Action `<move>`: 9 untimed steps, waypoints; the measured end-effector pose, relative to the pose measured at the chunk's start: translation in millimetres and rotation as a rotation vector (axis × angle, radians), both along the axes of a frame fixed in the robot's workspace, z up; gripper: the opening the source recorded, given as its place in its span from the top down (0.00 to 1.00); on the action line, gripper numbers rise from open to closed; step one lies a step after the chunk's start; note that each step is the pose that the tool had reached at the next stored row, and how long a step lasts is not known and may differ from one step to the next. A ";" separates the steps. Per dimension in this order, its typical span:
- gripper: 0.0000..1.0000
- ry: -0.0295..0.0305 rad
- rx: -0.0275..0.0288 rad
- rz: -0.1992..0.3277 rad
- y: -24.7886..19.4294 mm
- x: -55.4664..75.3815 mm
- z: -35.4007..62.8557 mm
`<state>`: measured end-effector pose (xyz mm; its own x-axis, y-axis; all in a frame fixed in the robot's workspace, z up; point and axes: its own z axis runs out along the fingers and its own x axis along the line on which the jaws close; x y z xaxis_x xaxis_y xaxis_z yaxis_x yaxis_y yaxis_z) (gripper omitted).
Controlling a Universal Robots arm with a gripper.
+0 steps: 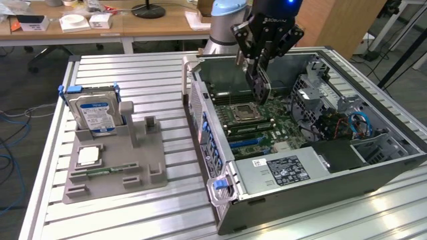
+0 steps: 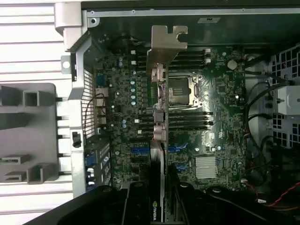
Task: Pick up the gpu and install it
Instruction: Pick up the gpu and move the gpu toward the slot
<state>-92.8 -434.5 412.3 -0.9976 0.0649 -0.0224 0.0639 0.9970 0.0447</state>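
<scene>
Gripper [image 1: 259,62] has its fingers clamped on the gpu [image 1: 260,87]. The card is held on edge, hanging above the open PC case [image 1: 313,207], over the motherboard [image 1: 267,117] close to the CPU socket [image 1: 243,111]; not seated in a slot.

Around/under it: RAM slots beside the socket, blue slots [image 1: 250,141] nearer the PSU [image 1: 283,171], metal cage w/ a blue cable loop [image 1: 360,124] on the exterior view's right. The case's perforated wall [image 1: 197,107] stands between the card and the grey fixture [image 1: 143,165] on the exterior view's left. Fixture holds a blue-labelled hard drive [image 1: 95,112] upright, a CPU chip [image 1: 89,156] lying flat, and a green memory stick [image 1: 100,172].

All sits on a ribbed alu table [image 1: 147,75]. Behind: wood desks [image 1: 160,22] w/ white boxes [image 1: 73,22] and a black round stand base [image 1: 148,11]; blue cables [image 1: 10,120] on the floor.

Wrist view adds: card seen edge-on, silvery bracket [image 2: 165,47] at its far end, black fingers [image 2: 136,206] either side of it, finned heatsink [image 2: 205,167] on the board.
</scene>
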 end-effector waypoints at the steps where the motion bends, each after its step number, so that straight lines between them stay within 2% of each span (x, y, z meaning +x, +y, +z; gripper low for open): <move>1: 0.74 0.0001 -0.0001 0.000 0.0 2.1 0.0; 9: 0.74 0.0000 -0.0001 0.000 0.0 18.8 0.0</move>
<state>-74.0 -434.5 412.3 -0.9976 0.0651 -0.0224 0.0640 0.9969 0.0446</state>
